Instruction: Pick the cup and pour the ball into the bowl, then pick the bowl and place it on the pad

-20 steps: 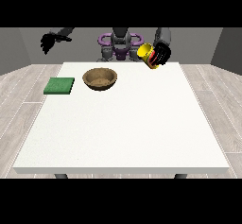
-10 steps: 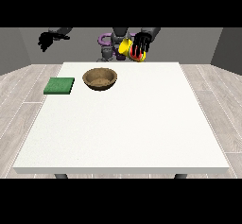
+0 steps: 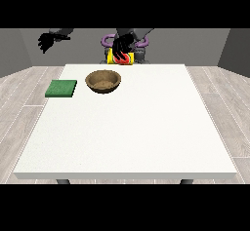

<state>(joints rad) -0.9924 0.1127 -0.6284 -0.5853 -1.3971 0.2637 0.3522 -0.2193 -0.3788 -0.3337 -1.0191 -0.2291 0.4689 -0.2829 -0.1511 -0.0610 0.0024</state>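
i see a large white table (image 3: 127, 127) filling most of the view, its dark legs just showing under the near edge. around it runs a floor (image 3: 22, 93) of pale grey wood planks. behind stand plain grey walls (image 3: 195, 45), evenly lit.

Robot hand (image 3: 122, 46) with cup (image 3: 120, 57) moved leftward, apparently tipped above bowl (image 3: 103, 81)

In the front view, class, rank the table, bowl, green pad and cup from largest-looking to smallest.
1. Table, largest by far.
2. Bowl.
3. Green pad, close to the bowl in width, so this order is unsure.
4. Cup, partly hidden by the robot hand and farthest away.
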